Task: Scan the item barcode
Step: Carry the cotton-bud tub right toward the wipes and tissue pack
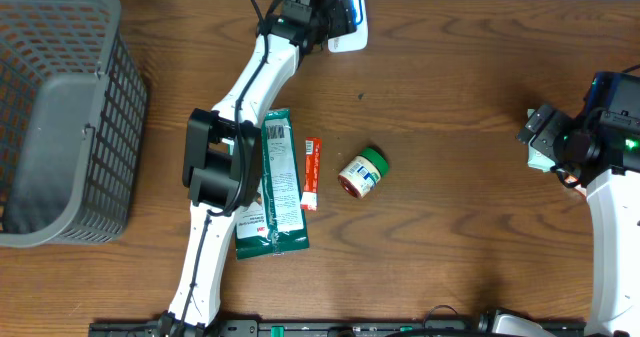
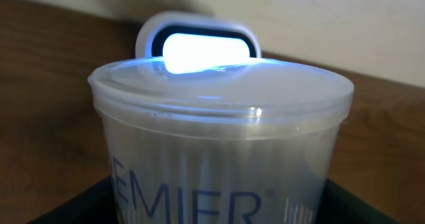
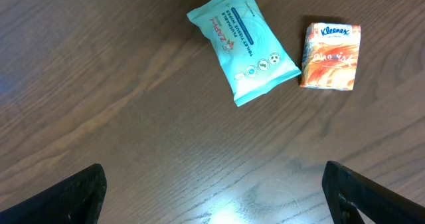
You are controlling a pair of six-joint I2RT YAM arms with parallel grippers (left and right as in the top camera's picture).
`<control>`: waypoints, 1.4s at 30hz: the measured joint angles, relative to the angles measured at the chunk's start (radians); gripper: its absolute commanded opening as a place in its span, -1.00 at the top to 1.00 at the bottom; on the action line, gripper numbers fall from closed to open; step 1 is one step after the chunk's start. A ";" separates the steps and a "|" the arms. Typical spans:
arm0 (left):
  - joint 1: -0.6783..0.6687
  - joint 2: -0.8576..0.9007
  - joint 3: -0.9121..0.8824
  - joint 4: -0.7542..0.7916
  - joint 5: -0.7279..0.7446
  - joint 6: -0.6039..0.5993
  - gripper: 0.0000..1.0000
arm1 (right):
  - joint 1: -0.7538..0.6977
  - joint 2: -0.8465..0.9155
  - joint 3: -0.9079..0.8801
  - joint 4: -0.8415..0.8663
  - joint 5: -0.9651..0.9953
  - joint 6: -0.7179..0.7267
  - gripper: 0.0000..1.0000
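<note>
The clear plastic tub, lidded and printed with blue lettering, is sitting upright in the left jaws, which are pinching it at a wide spread; only a dark edge of them is showing beneath the tub in the left wrist view. The tub's lid is catching the glow of the white scanner, whose lit window is facing it from just behind, at the far edge of the surface. From overhead, the left arm is reaching out to that scanner. Beside the arm's midsection, a green packet, a red stick sachet and a small green-capped jar are lying in a row, with a grey basket standing at the left end. The right jaws are hanging spread wide and holding nothing, their fingertips showing in the lower corners above a teal wipes pack and an orange tissue pack, which are lying just beside each other.
</note>
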 measured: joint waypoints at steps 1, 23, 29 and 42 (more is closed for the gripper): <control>-0.004 -0.003 0.000 -0.016 -0.003 0.002 -0.26 | 0.000 0.000 0.000 0.000 0.000 0.000 -0.98; -0.399 -0.166 0.002 -0.400 0.178 0.021 -0.27 | 0.000 0.000 0.000 -0.118 0.000 -0.130 -0.99; -0.455 -0.164 0.002 -0.393 0.180 0.021 -0.27 | 0.000 0.000 0.038 -0.187 0.000 -0.232 -0.98; -0.478 -0.163 -0.074 -0.259 0.175 0.006 -0.27 | 0.000 0.000 0.332 -0.374 -0.101 -0.043 -0.99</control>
